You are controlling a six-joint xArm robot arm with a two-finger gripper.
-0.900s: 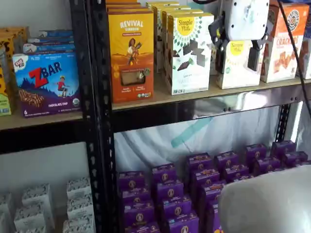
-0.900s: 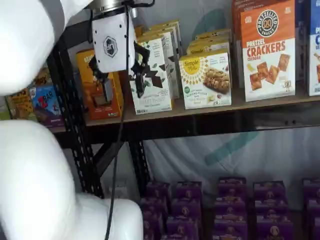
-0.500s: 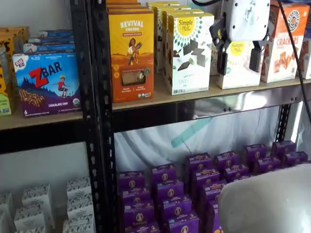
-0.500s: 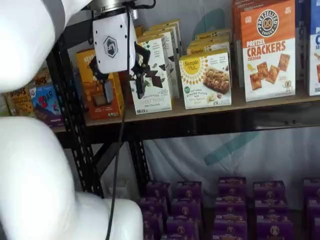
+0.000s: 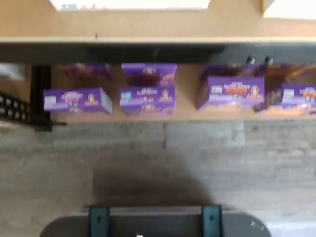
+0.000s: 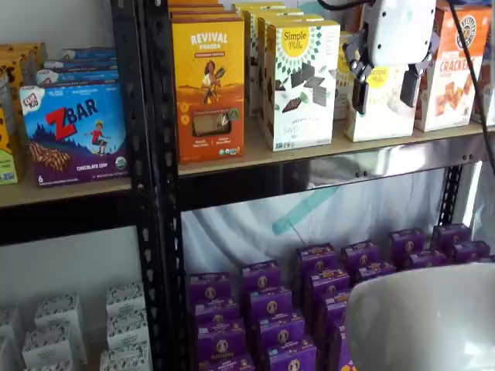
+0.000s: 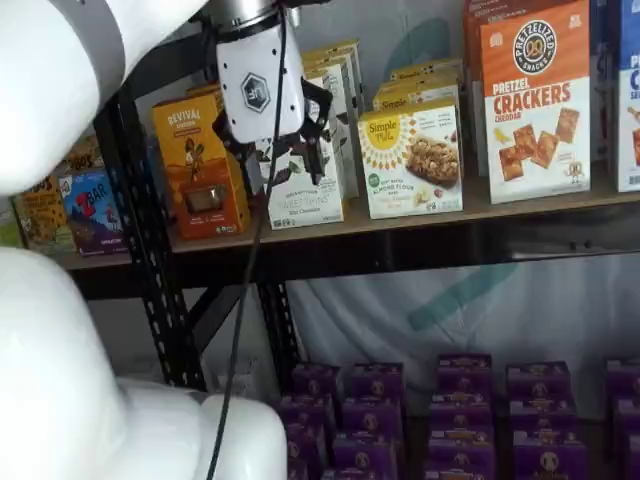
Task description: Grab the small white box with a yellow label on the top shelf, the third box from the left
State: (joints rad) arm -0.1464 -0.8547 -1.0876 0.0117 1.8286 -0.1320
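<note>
The small white box (image 6: 384, 116) with the round yellow label stands on the tan top shelf (image 6: 309, 151), between a taller white box and an orange cracker box. It shows unhidden in a shelf view (image 7: 412, 160). My gripper (image 6: 384, 89) hangs in front of it with its two black fingers apart, and the box shows through the gap. In a shelf view the gripper (image 7: 283, 165) lies over the taller white box, left of the small box, so it stands off the shelf front. It holds nothing. The wrist view shows the two fingers at its bottom edge.
A taller white box with chocolate pieces (image 6: 302, 81) and an orange-yellow Revival box (image 6: 209, 85) stand to the left; a cracker box (image 7: 535, 100) to the right. Purple boxes (image 6: 309, 294) fill the space below, also seen in the wrist view (image 5: 148, 94). A black rack upright (image 6: 151, 193) divides the bays.
The gripper has moved to the right in both shelf views and risen a little, still open and empty. The boxes have not moved.
</note>
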